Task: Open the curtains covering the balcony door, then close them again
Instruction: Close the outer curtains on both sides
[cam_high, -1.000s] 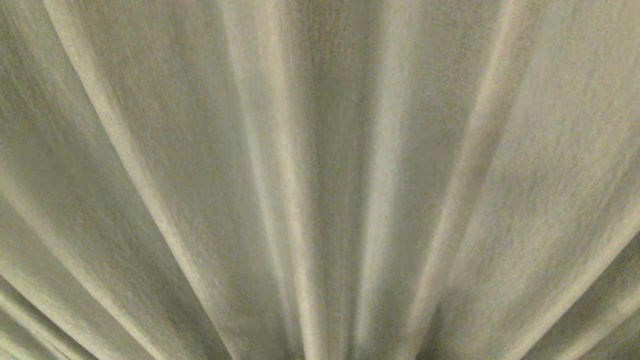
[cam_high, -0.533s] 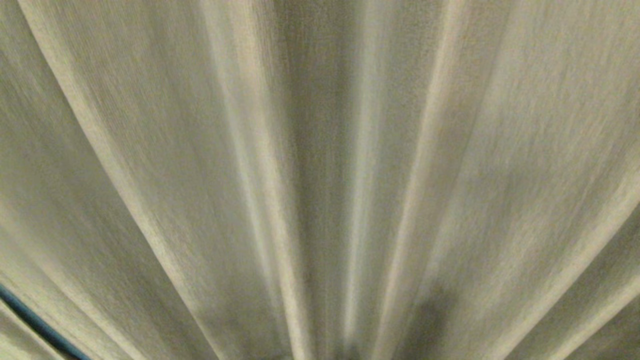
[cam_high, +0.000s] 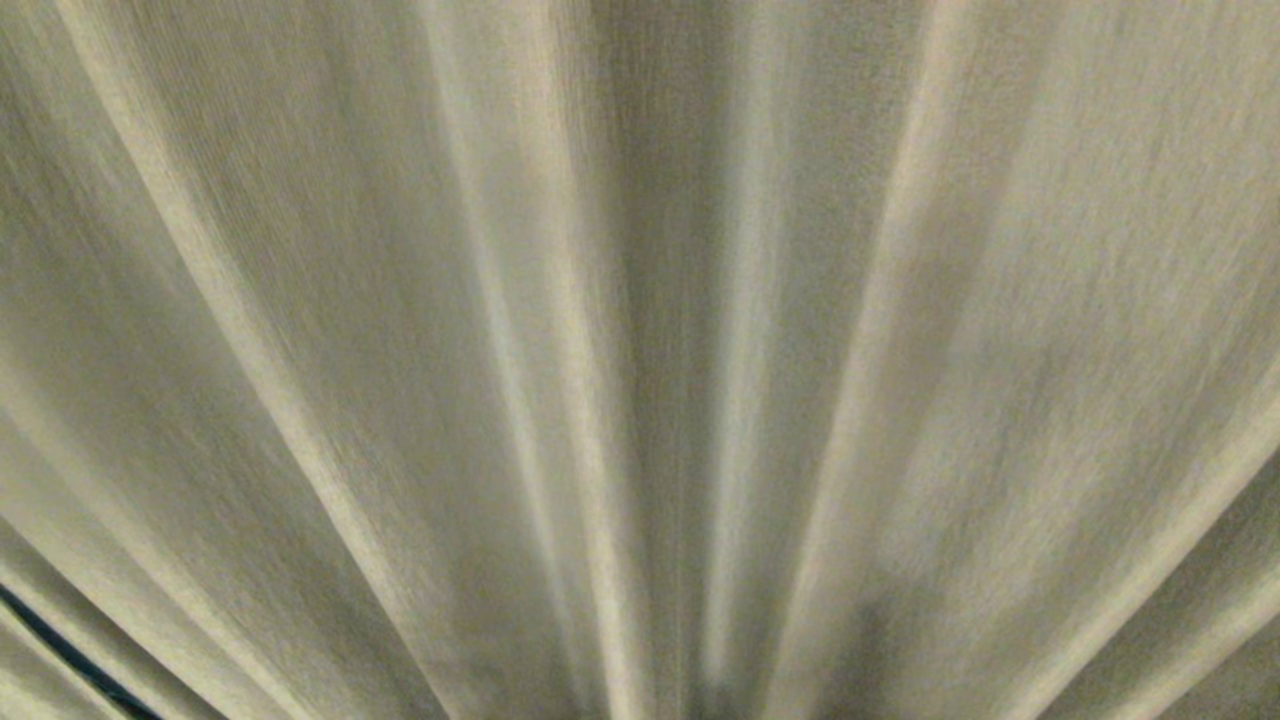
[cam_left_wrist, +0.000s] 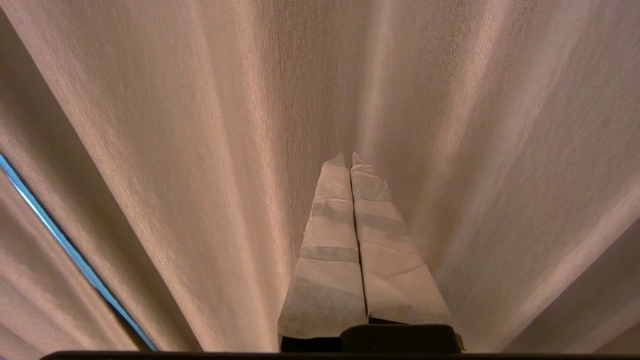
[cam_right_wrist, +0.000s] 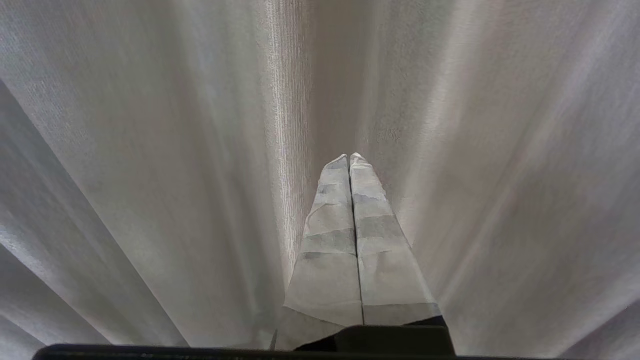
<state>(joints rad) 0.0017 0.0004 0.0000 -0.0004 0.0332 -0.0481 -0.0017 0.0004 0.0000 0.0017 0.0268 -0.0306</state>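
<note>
Cream-beige pleated curtains (cam_high: 640, 330) fill the whole head view at very close range; neither gripper shows there. In the left wrist view my left gripper (cam_left_wrist: 348, 159), its fingers wrapped in pale tape, is shut and empty, its tips close to the curtains (cam_left_wrist: 200, 150). My right gripper (cam_right_wrist: 348, 159), taped the same way, is also shut and empty, its tips near the curtains (cam_right_wrist: 175, 150). A thin blue slit (cam_left_wrist: 60, 235) shows between two folds to one side of the left gripper. The balcony door is hidden behind the fabric.
A narrow dark gap (cam_high: 60, 655) between folds sits at the lower left corner of the head view. Hanging fabric surrounds everything else in all views.
The pleats drifted slightly sideways across the head view. A thin dark-blue gap between folds appeared at the lower left and is still there.
</note>
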